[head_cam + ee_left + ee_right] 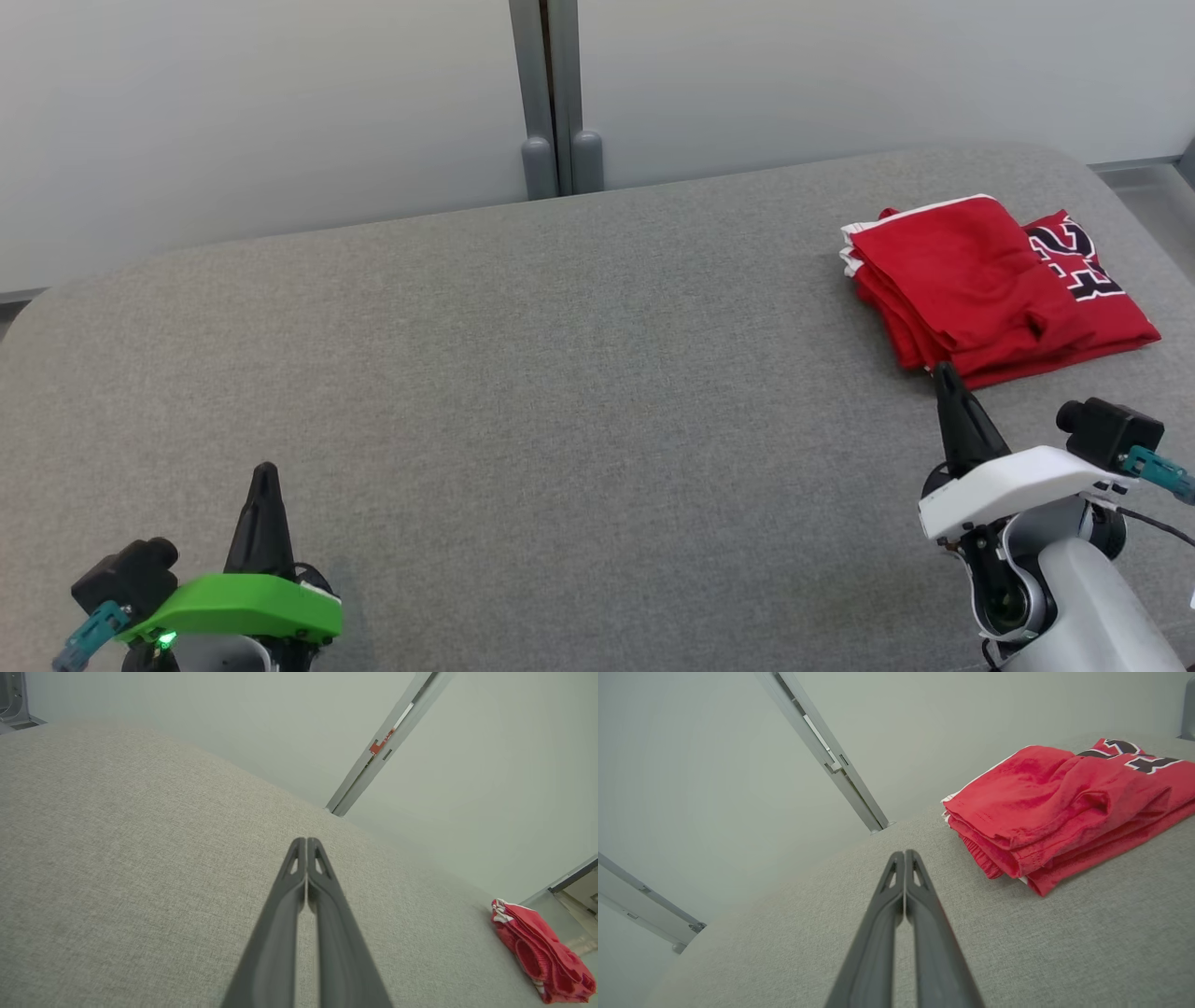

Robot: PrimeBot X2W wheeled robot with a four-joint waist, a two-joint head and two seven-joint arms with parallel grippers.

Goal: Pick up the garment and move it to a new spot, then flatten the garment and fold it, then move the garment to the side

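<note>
The left gripper (265, 472) hangs over the near left corner of the grey fabric-covered bench (560, 373), fingers pressed together and empty. The right gripper (944, 371), likewise closed on nothing, points at the folded red garment with black-and-white lettering (971, 280), which lies near the far right corner.

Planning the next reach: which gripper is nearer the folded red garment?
The right gripper, white-cased: its tips sit right beside the garment. The green-cased left gripper is far across the grey surface.
</note>
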